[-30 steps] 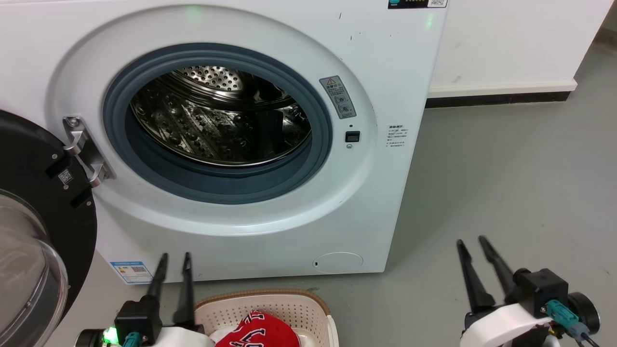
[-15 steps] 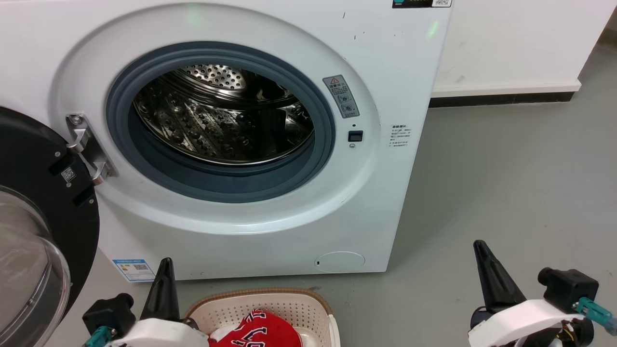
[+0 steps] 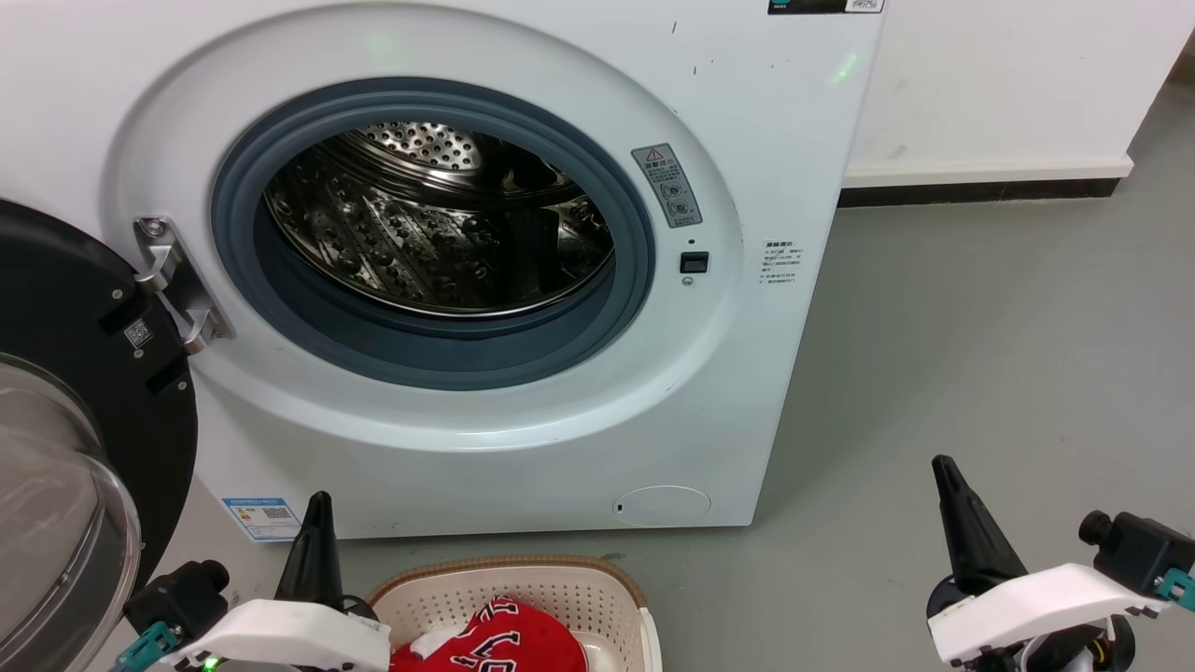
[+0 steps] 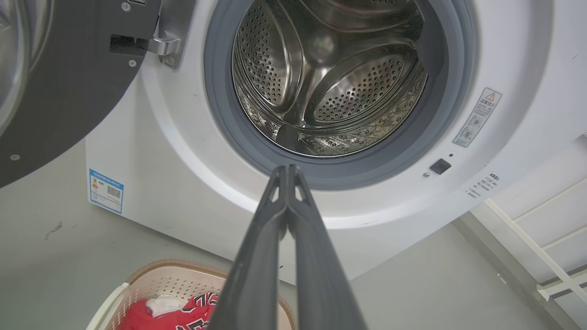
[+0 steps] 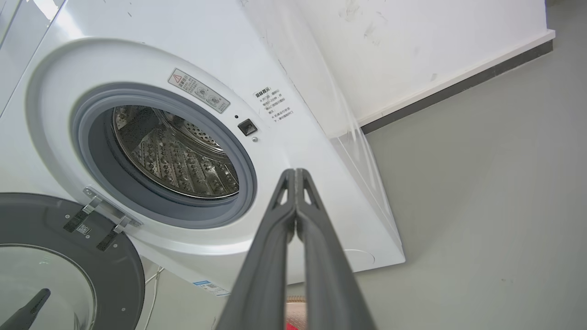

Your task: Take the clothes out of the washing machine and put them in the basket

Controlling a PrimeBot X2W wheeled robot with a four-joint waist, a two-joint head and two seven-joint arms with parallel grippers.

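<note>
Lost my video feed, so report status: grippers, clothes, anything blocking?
Left gripper shut, right gripper shut, both empty. Red clothes in basket; drum shows none. Door open, nothing blocking.

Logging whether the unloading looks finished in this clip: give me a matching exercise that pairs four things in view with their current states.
Things
1. washing machine drum
2. basket
3. washing machine door
4. left gripper

States
A. jaws shut, nothing between them
B. swung open on the robot's left
C. bare perforated steel, no garment seen inside
D. holds red clothes

Pairs: 1-C, 2-D, 3-B, 4-A
</note>
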